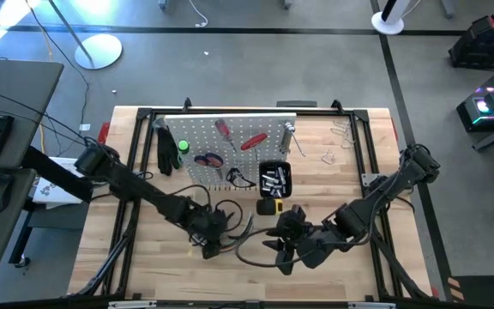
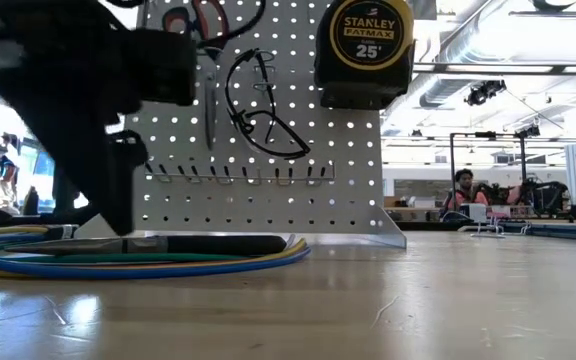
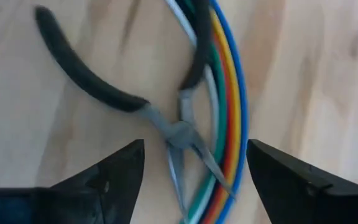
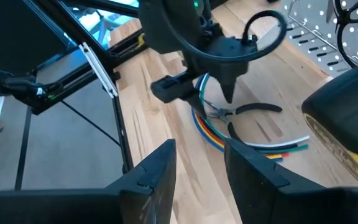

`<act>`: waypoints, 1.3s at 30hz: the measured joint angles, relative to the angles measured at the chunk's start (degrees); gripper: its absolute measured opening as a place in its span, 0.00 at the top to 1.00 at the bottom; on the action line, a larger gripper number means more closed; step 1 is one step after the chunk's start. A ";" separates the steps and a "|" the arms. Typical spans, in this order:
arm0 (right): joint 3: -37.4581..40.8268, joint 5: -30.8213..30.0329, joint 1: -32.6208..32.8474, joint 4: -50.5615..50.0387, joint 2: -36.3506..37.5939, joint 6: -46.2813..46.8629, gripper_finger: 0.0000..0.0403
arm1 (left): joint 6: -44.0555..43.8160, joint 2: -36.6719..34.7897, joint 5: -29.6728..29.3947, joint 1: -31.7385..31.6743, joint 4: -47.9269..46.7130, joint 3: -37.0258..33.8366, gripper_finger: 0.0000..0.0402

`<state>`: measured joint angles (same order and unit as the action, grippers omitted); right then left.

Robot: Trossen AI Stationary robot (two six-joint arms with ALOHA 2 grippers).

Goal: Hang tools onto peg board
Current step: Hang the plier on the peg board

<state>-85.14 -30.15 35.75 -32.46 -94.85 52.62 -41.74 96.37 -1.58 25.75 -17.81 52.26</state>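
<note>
Left gripper fingers spread wide, gripping nothing, w/ the pliers lying flat on the table right btwn them, steel nose across the cable bundle. Pliers look stiff, fairly heavy, slick at the metal end w/ handles splayed, so best bet is prob. the pivot or one rubber handle, clear of the cables. Peg board sits well beyond; right gripper waits off to the side, part-open, empty.
</note>
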 joint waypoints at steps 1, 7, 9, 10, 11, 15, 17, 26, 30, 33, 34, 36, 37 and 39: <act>0.00 0.00 0.04 -0.12 0.00 0.02 0.68 | -0.68 0.60 -0.64 -0.16 -0.06 0.39 0.32; 0.00 -0.06 0.02 -0.18 0.00 -0.13 0.68 | -4.92 5.16 -2.33 -0.86 -0.25 2.36 0.31; 0.00 -0.08 0.04 -0.19 0.00 -0.13 0.68 | -6.73 6.45 -2.69 -1.04 -1.13 3.00 0.31; 0.00 -0.08 0.02 -0.31 0.00 -0.13 0.68 | -7.60 7.39 -3.07 -1.11 -2.06 3.13 0.31; 0.00 -0.08 0.02 -0.47 0.00 -0.13 0.68 | -8.70 8.15 -3.59 -1.23 -3.32 3.39 0.31; 0.00 -0.09 0.04 -0.37 0.00 -0.15 0.68 | -12.85 10.05 -4.54 -2.26 -5.25 4.12 0.38; 0.00 -0.10 0.04 -0.40 0.00 -0.15 0.68 | -11.42 10.56 -5.31 -2.40 -5.58 4.12 0.51; 0.00 0.16 0.42 -2.01 0.00 -0.16 0.68 | -7.66 9.82 -5.59 -1.05 -7.05 4.12 0.87; 0.00 -0.06 0.70 -3.06 0.00 -0.61 0.68 | -6.18 5.04 -5.64 -0.57 -10.00 4.06 0.87; 0.00 -0.77 0.70 -3.60 0.00 -1.54 0.68 | -5.01 0.15 -6.43 -0.50 -13.09 4.20 0.87; 0.01 -0.93 0.68 -3.79 0.00 -1.67 0.68 | -4.71 -1.69 -6.78 -0.46 -12.81 4.77 0.87; 0.02 -1.23 0.68 -3.77 0.00 -1.91 0.68 | -2.79 -5.92 -7.27 -0.33 -15.13 5.01 0.87; 0.02 -1.32 0.68 -3.73 0.00 -2.47 0.68 | -1.87 -7.88 -7.57 -0.17 -16.55 4.85 0.87; 0.02 -1.33 0.68 -3.08 0.00 -3.56 0.68 | -1.02 -11.53 -7.68 0.48 -16.80 4.77 0.87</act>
<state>-85.12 -31.48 36.42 -35.54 -94.85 49.07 -42.76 84.84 -9.26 26.23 -34.61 57.03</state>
